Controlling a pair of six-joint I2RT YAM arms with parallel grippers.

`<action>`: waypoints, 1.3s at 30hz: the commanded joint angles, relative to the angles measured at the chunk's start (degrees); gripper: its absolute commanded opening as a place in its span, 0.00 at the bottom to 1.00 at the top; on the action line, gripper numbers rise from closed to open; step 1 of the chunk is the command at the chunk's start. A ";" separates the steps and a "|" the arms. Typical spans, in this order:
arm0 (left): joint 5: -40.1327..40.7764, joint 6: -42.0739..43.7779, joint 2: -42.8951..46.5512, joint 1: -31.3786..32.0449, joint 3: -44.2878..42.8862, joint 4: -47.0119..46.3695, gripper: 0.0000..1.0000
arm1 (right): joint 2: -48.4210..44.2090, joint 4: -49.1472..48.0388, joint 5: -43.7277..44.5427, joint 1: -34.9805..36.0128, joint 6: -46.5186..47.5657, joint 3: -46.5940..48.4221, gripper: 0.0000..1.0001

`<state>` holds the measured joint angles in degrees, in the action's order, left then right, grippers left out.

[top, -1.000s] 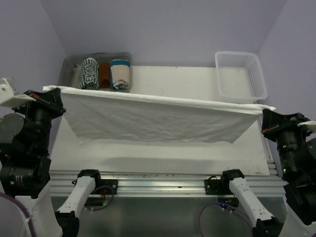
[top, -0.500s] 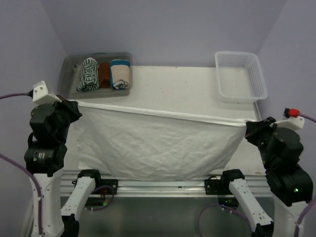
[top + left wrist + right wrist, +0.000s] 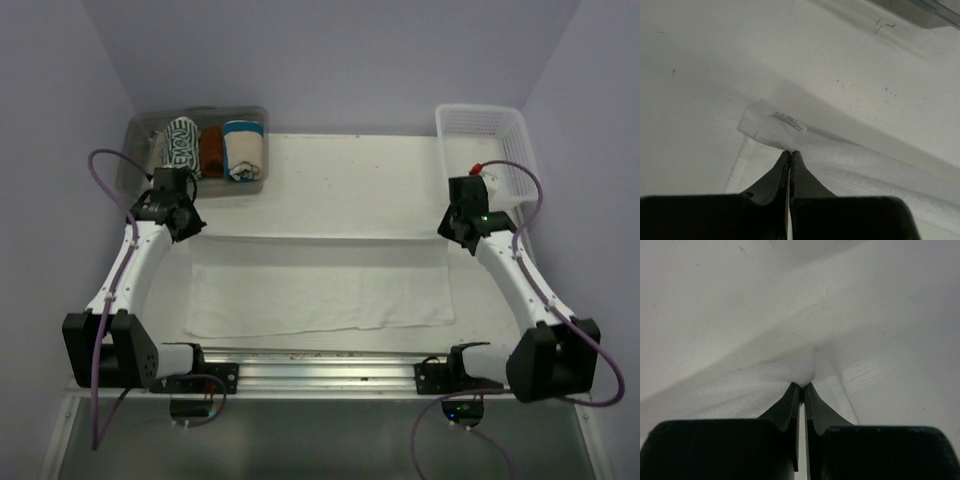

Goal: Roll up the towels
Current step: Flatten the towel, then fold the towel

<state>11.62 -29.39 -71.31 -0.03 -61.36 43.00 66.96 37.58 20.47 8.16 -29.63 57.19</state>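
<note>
Fig.: towel (image 3: 320, 290), held in air 1 s ago, now has only its near part on counter (image 3: 350, 180); my L gripper (image 3: 790, 154) & R gripper (image 3: 802, 386) pinch its far corners tight. Rolling can't start yet.

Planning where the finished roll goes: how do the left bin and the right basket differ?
The bin is clear and smooth-walled; the basket is white and slotted. The bin holds three rolled towels; the basket looks empty. Both are rectangular and sit at the far edge of the table, in opposite corners.
</note>
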 commanded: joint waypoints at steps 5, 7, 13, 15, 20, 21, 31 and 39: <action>2.62 0.20 -12.25 -1.02 -9.81 -5.65 0.00 | 17.84 -9.89 0.89 -0.60 2.29 12.85 0.00; 1.66 0.64 -14.29 -1.55 -12.10 -5.21 0.00 | 20.57 -9.38 -0.60 -0.52 2.56 16.70 0.00; 0.95 0.73 -17.28 -1.81 -16.77 -4.77 0.00 | 25.33 -7.00 -3.93 -0.61 1.42 21.91 0.00; 1.21 0.47 -16.85 -1.90 -16.34 -4.42 0.00 | 24.28 -7.17 -4.56 -0.60 0.71 21.04 0.00; -0.80 0.65 -15.44 -2.43 -15.53 -6.44 0.00 | 23.30 -9.81 -5.26 -0.60 0.88 19.62 0.00; -0.89 0.56 -16.05 -2.78 -16.50 -5.83 0.00 | 24.00 -9.46 -5.09 -0.69 0.97 20.76 0.00; -1.42 0.29 -17.47 -3.13 -18.71 -5.03 0.00 | 28.50 -6.90 -4.47 -0.69 2.21 25.80 0.00; -6.16 0.20 -7.80 -3.31 -7.99 -5.48 0.00 | 19.46 -7.79 -6.14 -1.04 0.89 13.13 0.00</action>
<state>7.62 -29.36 -84.14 -2.68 -71.75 38.76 91.64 30.39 14.98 7.66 -28.34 73.14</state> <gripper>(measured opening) 0.010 0.050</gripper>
